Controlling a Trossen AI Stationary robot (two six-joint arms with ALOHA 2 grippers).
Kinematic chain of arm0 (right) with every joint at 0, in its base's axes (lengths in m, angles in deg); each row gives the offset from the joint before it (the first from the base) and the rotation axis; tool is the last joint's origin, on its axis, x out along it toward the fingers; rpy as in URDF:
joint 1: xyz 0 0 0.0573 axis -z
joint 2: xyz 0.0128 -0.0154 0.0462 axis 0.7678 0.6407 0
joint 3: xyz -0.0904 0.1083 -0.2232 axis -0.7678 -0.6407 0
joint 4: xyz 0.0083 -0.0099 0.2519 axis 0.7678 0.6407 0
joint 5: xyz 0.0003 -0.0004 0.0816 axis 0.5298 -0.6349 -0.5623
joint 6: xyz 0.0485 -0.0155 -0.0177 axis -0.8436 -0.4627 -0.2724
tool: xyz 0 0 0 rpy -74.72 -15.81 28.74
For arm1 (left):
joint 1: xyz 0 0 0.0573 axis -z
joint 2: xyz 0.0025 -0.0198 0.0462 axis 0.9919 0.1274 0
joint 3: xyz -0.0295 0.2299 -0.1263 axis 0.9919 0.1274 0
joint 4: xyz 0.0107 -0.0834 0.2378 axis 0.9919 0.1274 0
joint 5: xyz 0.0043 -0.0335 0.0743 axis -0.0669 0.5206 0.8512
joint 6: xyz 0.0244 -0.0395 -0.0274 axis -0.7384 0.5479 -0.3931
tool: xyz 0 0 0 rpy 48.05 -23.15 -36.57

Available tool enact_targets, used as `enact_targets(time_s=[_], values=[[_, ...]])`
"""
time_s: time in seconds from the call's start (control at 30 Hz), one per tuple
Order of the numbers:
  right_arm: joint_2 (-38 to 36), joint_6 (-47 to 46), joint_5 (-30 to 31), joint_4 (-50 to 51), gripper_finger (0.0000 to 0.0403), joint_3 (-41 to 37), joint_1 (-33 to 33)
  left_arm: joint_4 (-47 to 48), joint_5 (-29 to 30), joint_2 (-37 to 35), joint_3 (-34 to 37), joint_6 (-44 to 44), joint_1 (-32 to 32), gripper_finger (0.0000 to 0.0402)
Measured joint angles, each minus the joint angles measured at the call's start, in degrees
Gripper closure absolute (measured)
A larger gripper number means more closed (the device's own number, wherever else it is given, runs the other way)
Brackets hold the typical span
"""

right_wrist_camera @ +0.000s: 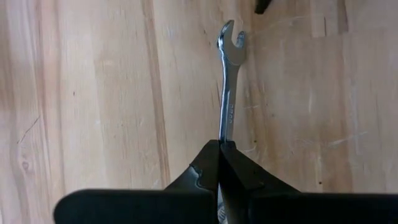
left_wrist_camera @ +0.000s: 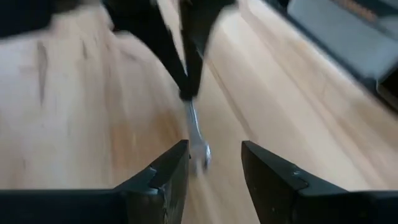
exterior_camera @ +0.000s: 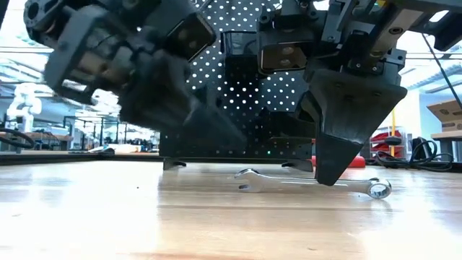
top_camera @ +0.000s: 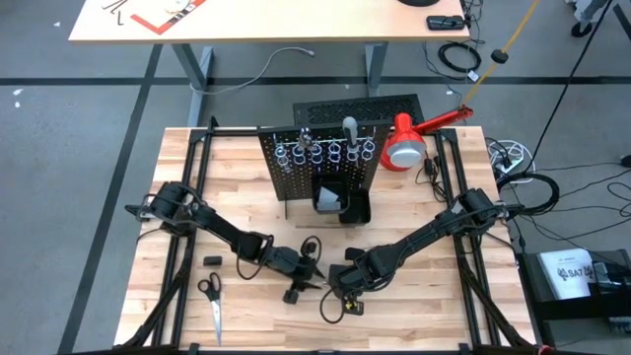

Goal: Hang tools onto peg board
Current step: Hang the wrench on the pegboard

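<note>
- right gripper [right_wrist_camera: 220,149] is pinched tight on a thin silver wrench [right_wrist_camera: 227,93], which it holds just above the table [top_camera: 414,207]
- left gripper [left_wrist_camera: 214,165] w/ fingers apart, hovering at the wrench's other end, looks like a handoff
- peg board [top_camera: 296,173] stands well behind both

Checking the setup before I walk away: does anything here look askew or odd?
Only one thing: the silver wrench is held just above the table, far from the peg board. The right pincer is shut on its shank, and the left pincer is open at its other end.
</note>
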Motion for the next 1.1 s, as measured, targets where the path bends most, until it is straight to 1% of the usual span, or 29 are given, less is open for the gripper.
enact_targets(time_s=[0.13, 0.23, 0.3, 0.5, 0.63, 0.9, 1.1], values=[[0.0, 0.0, 0.0, 0.0, 0.0403, 0.0, 0.1, 3.0, 0.7, 0.4, 0.0, -0.6, 0.3, 0.0244], [0.0, 0.0, 0.0, 0.0, 0.0403, 0.0, 0.3, 2.8, 3.8, 0.4, 0.0, -0.5, 0.3, 0.0245], [0.0, 0.0, 0.0, 0.0, 0.0403, 0.0, 0.5, 2.8, 4.3, 0.4, 0.0, -0.5, 0.3, 0.0245], [0.0, 0.3, 0.0, 0.0, 0.0403, 0.0, 1.1, 2.6, 4.4, 0.4, 0.0, -0.2, 0.3, 0.0245], [0.0, 0.6, 0.0, 0.0, 0.0403, 0.0, 1.5, 2.6, 2.0, 0.4, 0.0, -0.2, 0.3, 0.0245], [0.0, 1.6, 0.0, -0.1, 0.0403, 0.0, 2.1, 2.8, 2.0, 0.4, 0.0, -0.1, 0.3, 0.0245], [-0.1, 2.3, -0.1, -0.7, 0.0403, 0.0, 2.7, 3.2, 6.0, 0.4, 0.0, 0.9, 0.3, 0.0245]])
